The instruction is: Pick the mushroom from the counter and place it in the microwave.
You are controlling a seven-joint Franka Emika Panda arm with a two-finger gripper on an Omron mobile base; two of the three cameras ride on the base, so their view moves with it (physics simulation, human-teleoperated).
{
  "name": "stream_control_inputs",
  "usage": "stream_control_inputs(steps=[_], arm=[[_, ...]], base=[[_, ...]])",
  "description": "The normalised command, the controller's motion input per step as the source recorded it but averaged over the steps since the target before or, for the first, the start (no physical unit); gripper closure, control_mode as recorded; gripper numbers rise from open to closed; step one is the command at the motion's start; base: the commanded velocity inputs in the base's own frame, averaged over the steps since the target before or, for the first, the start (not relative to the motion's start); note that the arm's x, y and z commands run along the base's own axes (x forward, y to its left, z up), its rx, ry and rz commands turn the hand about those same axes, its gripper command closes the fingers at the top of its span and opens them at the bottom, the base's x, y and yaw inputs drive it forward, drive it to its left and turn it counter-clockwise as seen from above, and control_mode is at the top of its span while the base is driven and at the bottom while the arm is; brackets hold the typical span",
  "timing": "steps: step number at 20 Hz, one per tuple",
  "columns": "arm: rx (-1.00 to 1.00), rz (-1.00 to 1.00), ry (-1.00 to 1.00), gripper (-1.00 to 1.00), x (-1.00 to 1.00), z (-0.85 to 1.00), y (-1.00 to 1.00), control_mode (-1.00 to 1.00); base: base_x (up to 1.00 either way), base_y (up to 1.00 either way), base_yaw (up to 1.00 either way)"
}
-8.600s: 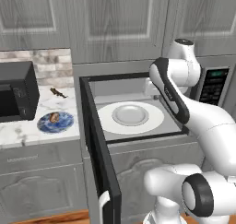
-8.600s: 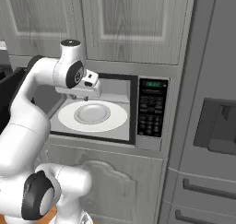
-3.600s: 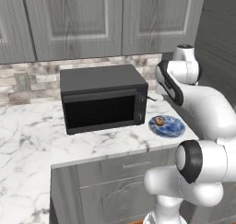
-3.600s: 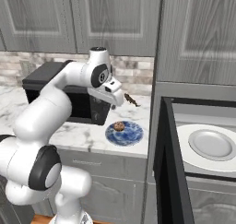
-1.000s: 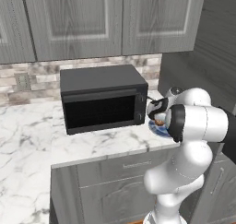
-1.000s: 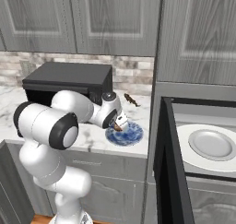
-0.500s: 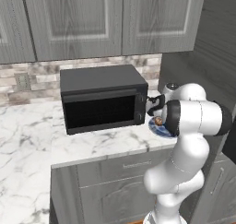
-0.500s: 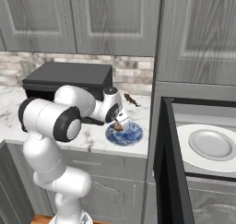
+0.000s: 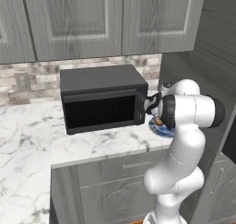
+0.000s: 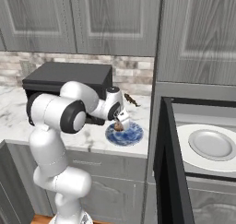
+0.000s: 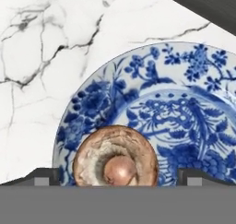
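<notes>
The counter (image 10: pixel 92 135) is white marble with grey veins, set under grey cabinets. A black box (image 9: pixel 103 97) stands on it, beside a blue-patterned plate (image 11: pixel 184 108). The mushroom (image 11: pixel 116 156) lies on the plate, stem up, near its rim. The gripper (image 11: pixel 116 176) is low over the mushroom with its fingertips (image 11: pixel 45 177) apart, one on each side; no contact with the cap is visible. In the right base view the gripper (image 10: pixel 120 124) sits directly above the plate (image 10: pixel 124 133).

Status: the grasp is not yet made and the mushroom has not been lifted. The microwave (image 10: pixel 203 144) stands open to the right, a grey plate on its turntable (image 10: pixel 213 144). Remaining steps, as judged: close on the mushroom, lift, carry it right, and set it on the turntable.
</notes>
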Motion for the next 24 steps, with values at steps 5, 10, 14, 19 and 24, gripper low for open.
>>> stream_control_inputs(steps=[5,10,14,19,24], arm=[[0.0,0.0,0.0,-1.0,0.0,-0.3,0.0,-1.0],[0.0,0.0,0.0,-1.0,0.02,-0.24,0.0,-1.0],[0.0,0.0,0.02,1.0,0.0,-0.26,0.0,-1.0],[0.0,0.0,0.0,1.0,0.02,-0.07,0.0,-1.0],[0.0,0.0,-0.01,1.0,-0.44,0.51,-0.02,-1.0]], base=[[0.0,0.0,0.0],[0.0,0.0,0.0],[0.0,0.0,0.0],[0.0,0.0,0.0],[0.0,0.0,0.0]])
